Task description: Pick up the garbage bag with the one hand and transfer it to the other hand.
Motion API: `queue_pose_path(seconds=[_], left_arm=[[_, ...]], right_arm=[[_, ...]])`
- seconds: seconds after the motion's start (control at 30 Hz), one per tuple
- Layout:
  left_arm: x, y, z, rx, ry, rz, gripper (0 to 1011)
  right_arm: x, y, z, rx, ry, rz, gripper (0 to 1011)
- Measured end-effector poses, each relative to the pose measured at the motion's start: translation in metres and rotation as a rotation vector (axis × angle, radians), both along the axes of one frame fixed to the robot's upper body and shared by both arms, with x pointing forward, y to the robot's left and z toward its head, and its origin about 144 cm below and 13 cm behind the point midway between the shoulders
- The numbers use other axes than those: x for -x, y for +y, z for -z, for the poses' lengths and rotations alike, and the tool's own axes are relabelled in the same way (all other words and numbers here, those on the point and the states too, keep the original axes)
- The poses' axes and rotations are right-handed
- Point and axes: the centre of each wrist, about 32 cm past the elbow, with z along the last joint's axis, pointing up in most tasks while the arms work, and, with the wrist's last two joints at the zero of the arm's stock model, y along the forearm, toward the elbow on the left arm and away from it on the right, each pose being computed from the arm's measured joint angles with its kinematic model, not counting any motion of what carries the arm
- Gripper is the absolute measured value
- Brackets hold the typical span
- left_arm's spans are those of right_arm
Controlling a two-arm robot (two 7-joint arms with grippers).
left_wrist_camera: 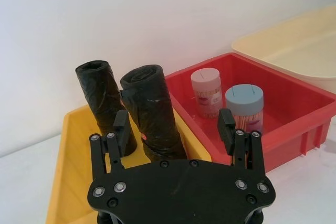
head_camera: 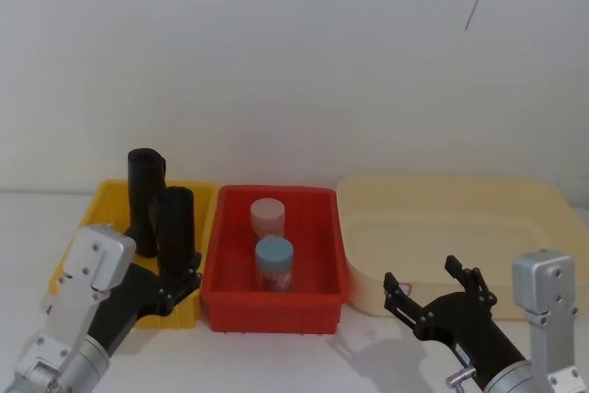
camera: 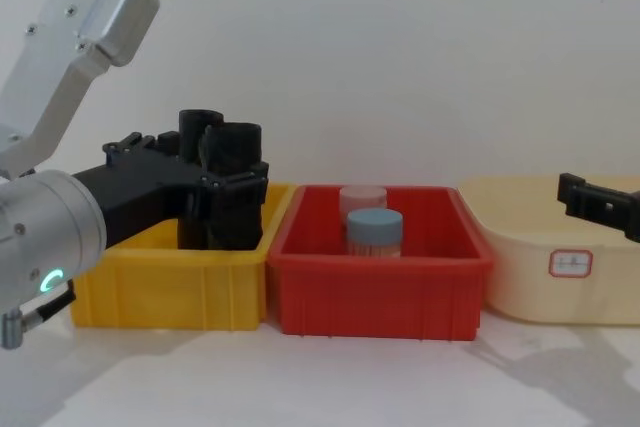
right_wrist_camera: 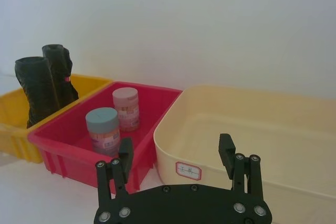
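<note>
Jaws stand wide apart on the left gripper (left_wrist_camera: pixel 174 129) — long, black and flat-fingered, on the thick silver-grey arm with the green ring — one finger on either side of the garbage bag (left_wrist_camera: pixel 151 109). The bag is a tall black roll of crinkled matte plastic, standing in the yellow plastic bin (left_wrist_camera: pixel 63 150) and leaning slightly. I cannot tell whether either pad touches it.

The main risk, as I judge it, is the outer finger. It sits just beside the second black roll (left_wrist_camera: pixel 102 98), so closing could pinch or topple that one too. Soft plastic may also squash and slip on the lift.

The inner finger has the yellow wall and the red plastic bin (left_wrist_camera: pixel 294 124) close by. In the red bin stand a pink-lidded jar (left_wrist_camera: pixel 206 90) and a blue-lidded jar (left_wrist_camera: pixel 244 103), both across the path toward the right gripper (right_wrist_camera: pixel 176 150). That gripper is black with its jaws open, and it hovers before the cream plastic tub (right_wrist_camera: pixel 252 124), well apart from the bag.
</note>
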Motion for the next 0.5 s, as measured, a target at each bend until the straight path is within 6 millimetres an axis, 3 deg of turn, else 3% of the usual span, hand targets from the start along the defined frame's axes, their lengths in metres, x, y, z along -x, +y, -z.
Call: queue_pose_path(seconds=[0.5], left_arm=[[-0.0009, 0.0046, -0.0001, 0.026, -0.002, -0.026, 1001]], right_arm=[[0.0, 0.0, 0.0, 0.0, 0.0, 0.0, 1000]])
